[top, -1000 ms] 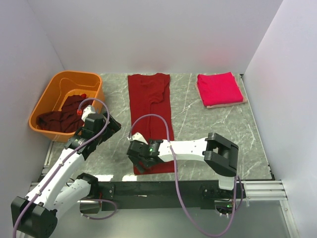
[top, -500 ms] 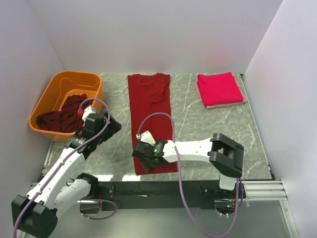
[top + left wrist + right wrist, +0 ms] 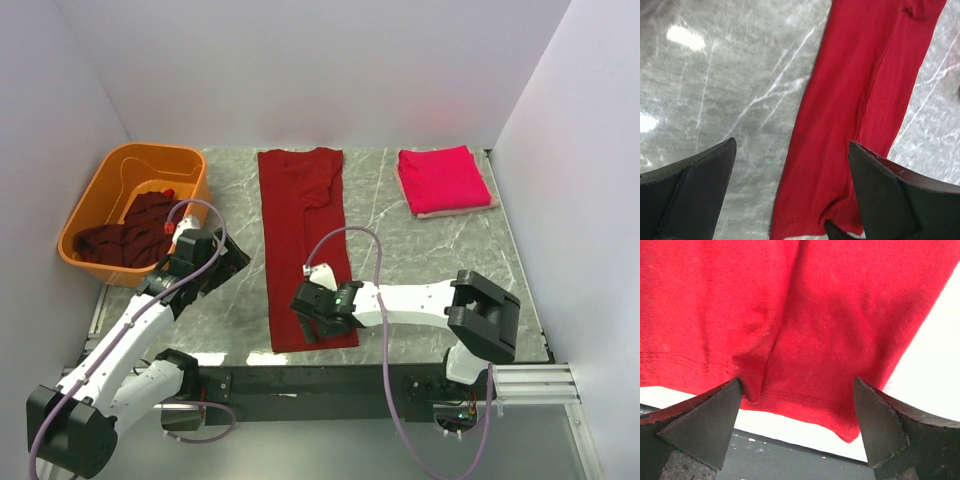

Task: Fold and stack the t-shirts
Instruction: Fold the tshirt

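1. Right arm slid sideways along the near hem over the last second. Its right pincer (image 3: 312, 322) went from the hem's left corner to roughly the middle-right of it. The left arm barely shifted.
2. Both pincers are released, with jaws spread wide and nothing held. In the right wrist view, the right pincer (image 3: 797, 383) straddles the hem with a small pucker of cloth between the jaws. It hasn't clenched on anything yet.
3. The left pincer (image 3: 228, 258) hangs over bare desk (image 3: 420, 260), just beside the left edge of the long maroon t-shirt (image 3: 300, 220). Its own camera shows the strip running past the right-hand jaw.
4. That shirt lies in the middle of the desk, already folded lengthwise into a narrow strip. The collar is at the far end, and the hem sits right at the near edge.
5. The folded crimson-pink t-shirt (image 3: 445, 180) sits at the far right on top of a beige one in the stack. More maroon t-shirts (image 3: 125, 238) are bunched up in the orange tub (image 3: 100, 190) on the left.
6. My read is that the sideways move is just lining up a better spot to pinch the hem, so the strip can be folded end over end. So I'd call this mid-fold on at least shirt three, with plenty left to do. The hem is close to the desk's edge, so a sloppy grab could catch only one layer.
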